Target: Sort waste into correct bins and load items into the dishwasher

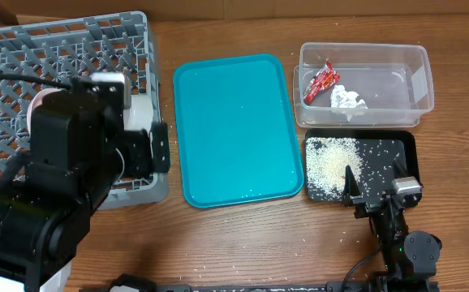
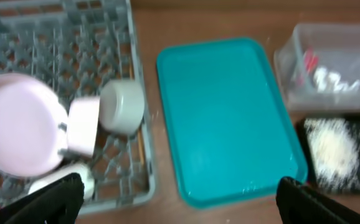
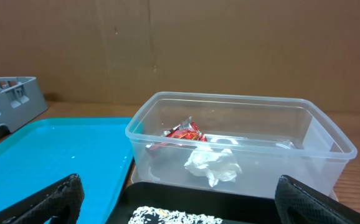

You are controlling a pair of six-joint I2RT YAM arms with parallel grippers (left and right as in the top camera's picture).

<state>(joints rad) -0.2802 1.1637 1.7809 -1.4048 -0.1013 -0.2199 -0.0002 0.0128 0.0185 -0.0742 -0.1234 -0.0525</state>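
1. The rack [image 1: 23, 49] sits at 10 o'clock on the desk [image 1: 218, 243], with the left arm [image 1: 64, 170] over it.
2. The teal tray [image 1: 234, 130] lies at centre.
3. At 2 o'clock, the tub [image 1: 417, 73] holds the wrapper [image 1: 321, 79] and the tissue [image 1: 348, 99], close together.
4. At 4 o'clock, the black tray [image 1: 405, 146] has rice [image 1: 332, 162] heaped at its left end.
5. The right claw [image 1: 375, 180] is at 5 o'clock, its fingers spread over the black tray's near edge.
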